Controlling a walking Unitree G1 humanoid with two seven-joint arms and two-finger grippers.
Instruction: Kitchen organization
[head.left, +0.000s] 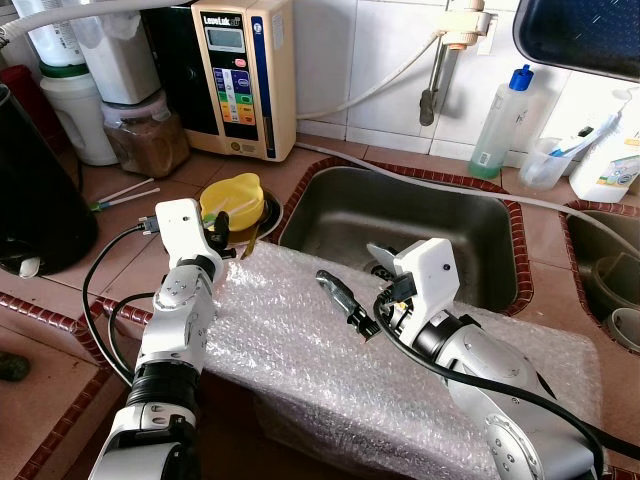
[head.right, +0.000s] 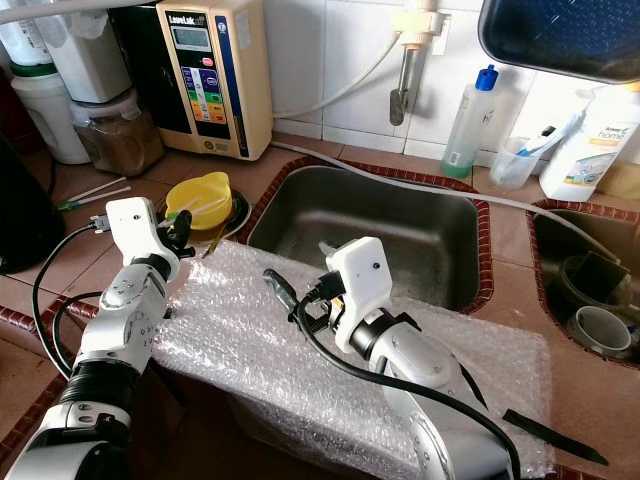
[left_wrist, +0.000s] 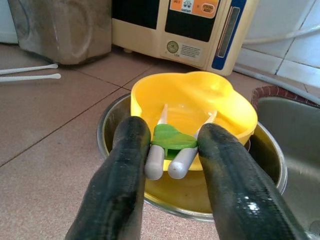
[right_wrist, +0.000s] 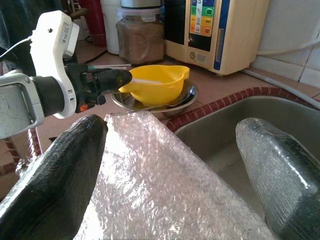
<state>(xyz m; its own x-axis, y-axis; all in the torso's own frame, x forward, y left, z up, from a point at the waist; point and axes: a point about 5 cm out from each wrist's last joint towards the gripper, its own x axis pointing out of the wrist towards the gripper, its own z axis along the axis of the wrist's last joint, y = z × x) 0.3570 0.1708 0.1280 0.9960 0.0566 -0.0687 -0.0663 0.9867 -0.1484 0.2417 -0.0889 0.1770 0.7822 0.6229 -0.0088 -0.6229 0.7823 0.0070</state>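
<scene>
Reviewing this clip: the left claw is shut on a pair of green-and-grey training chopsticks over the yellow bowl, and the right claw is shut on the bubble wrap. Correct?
Not quite. The right claw is open, its fingers spread apart above the bubble wrap, gripping nothing; the right wrist view shows this. The rest holds: the left claw is shut on the green-and-grey chopsticks over the yellow bowl.

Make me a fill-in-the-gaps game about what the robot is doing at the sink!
1. The left gripper holds a utensil with a ____ clip joining two grey handles.
2. The yellow bowl sits inside a ____ bowl.
3. The right gripper hovers open over a sheet of ____.
4. The bottle behind the sink has a ____ cap.

Missing words: green; metal; bubble wrap; blue
</scene>
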